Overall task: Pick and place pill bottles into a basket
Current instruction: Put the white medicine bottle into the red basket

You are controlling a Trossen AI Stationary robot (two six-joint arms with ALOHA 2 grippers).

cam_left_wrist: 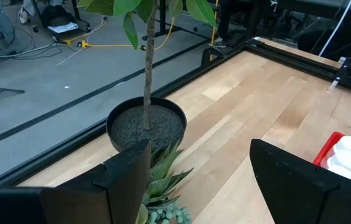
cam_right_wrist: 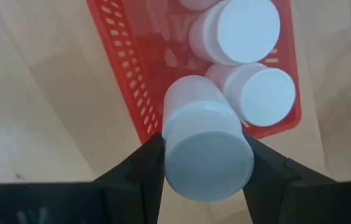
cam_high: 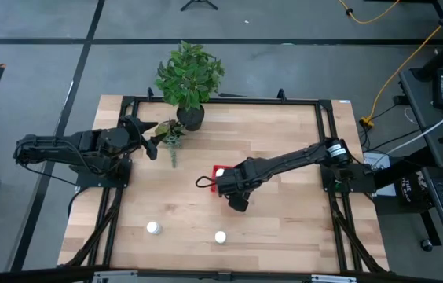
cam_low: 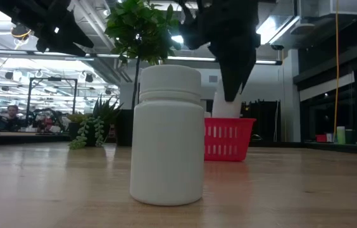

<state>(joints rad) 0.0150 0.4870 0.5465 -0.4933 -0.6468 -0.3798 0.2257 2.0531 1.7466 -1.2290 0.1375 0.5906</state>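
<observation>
The red basket (cam_high: 220, 174) stands mid-table and shows in the low view (cam_low: 228, 138). Three white bottles (cam_right_wrist: 241, 28) stand inside it. My right gripper (cam_high: 236, 192) hovers over the basket's near end, shut on another white pill bottle (cam_right_wrist: 206, 155). Two more bottles stand upright on the table near the front edge, one at the left (cam_high: 153, 228) and one at the right (cam_high: 220, 237); one of them fills the low view (cam_low: 166, 136). My left gripper (cam_left_wrist: 206, 186) is open and empty beside the plants at the table's far left. My right gripper pinches the bottle between its two fingers at the cap end (cam_right_wrist: 166, 155), one finger on each side. The fingers point down from above. The bottle hangs upright below them (cam_low: 226, 104), lifted clear, its lower end over the basket's near wall (cam_right_wrist: 135, 106).
A dark pot with a tall leafy plant (cam_high: 190, 79) stands at the far edge, with a small succulent (cam_high: 171, 135) beside it, right in front of my left gripper. Black frame rails (cam_high: 327, 157) run along the table's sides. Bare wood lies between the basket and the two loose bottles.
</observation>
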